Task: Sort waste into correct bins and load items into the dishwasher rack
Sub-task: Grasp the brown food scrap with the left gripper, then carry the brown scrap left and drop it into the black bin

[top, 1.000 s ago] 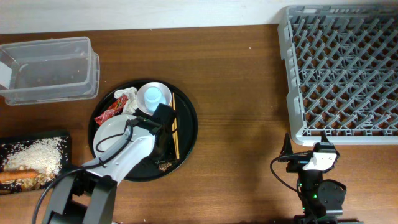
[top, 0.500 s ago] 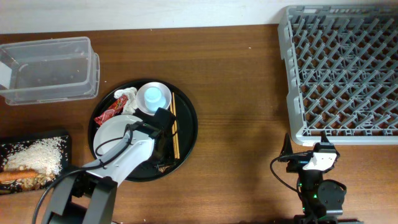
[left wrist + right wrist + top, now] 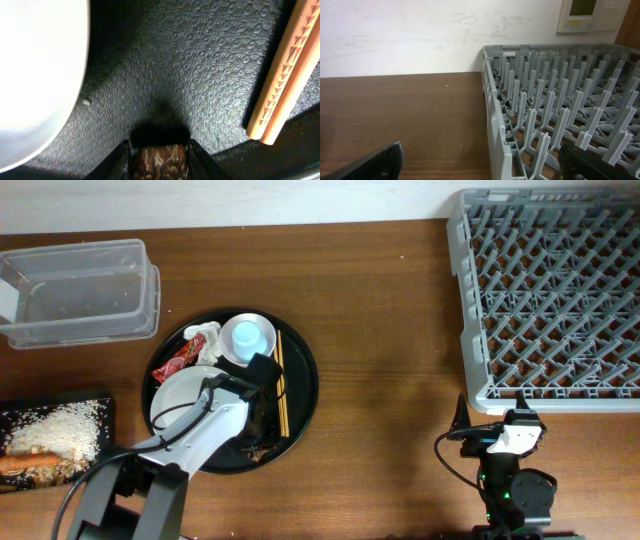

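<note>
At front of round tray point(image 3: 305, 395): L gripper point(image 3: 159, 146) is down on brown lump point(image 3: 161, 161), jaws closed onto it, one finger touching each side. Can't tell if lump is off the surface.
Change vs 1 s ago: jaws stood wider then, now drawn in on lump. L arm point(image 3: 190, 435) has barely shifted in overhead. Lump approx same spot by tray's front rim.
Unchanged: other things on round tray, both bins, rack, R side.
Beside L gripper: chopsticks point(image 3: 282, 75) just to its right, lying side by side, not touching the fingers. Plate point(image 3: 35, 75) rim to its left, apart. One rice grain point(image 3: 87, 101) on tray by plate edge.
In the way: L arm covers plate's front-right part in overhead and hides the jaws there.
Tray rear: blue cup point(image 3: 247, 335) sits in bowl point(image 3: 268, 323). Tissue point(image 3: 205, 333) and red wrapper point(image 3: 176, 366) lie left of it, by plate's far edge.
Bins: clear tub point(image 3: 80, 290) at rear left. Flat black tray point(image 3: 18, 412) at front left, holding rice point(image 3: 65, 425) and carrot piece point(image 3: 22, 461).
Rack point(image 3: 555, 290): rear right of table point(image 3: 390, 330), well apart from round tray.
R gripper point(image 3: 480, 150): fingers spread wide, nothing between them, high over table, facing rack's near wall.
</note>
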### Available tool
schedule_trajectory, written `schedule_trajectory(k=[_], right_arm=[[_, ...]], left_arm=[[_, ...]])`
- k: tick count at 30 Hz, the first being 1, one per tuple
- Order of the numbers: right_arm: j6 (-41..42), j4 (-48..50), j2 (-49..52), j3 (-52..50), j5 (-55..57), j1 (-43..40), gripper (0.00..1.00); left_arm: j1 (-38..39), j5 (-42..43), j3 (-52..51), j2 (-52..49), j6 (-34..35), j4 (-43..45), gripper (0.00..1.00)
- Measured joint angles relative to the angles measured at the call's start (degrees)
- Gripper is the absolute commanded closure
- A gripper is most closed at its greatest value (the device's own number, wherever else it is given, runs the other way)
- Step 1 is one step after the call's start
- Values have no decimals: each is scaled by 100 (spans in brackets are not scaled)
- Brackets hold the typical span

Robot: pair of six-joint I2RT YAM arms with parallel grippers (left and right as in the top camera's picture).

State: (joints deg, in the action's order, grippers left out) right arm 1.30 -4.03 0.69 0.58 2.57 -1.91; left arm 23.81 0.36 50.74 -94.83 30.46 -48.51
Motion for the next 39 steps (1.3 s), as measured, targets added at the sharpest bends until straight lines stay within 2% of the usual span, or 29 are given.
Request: schedule_trajectory(k=[8,11,14,18,23,39], right_arm=[[0,-2,0,0,0,0,2],[0,0,0,0,0,0,2],[-2,-2,0,0,0,0,2],[-2,0,0,0,0,0,2],[0,0,0,0,2,0,2],[-2,0,0,0,2,0,2]], left_arm=[[2,151,352,-11,-17,-380,59],[2,162,352,-26,-24,-398,47],[2,170,354,-26,-70,-446,44],[2,177,354,-28,-83,-581,43],[2,175,273,-33,-85,-238,43],[2,177,-31,-33,-61,42,44]])
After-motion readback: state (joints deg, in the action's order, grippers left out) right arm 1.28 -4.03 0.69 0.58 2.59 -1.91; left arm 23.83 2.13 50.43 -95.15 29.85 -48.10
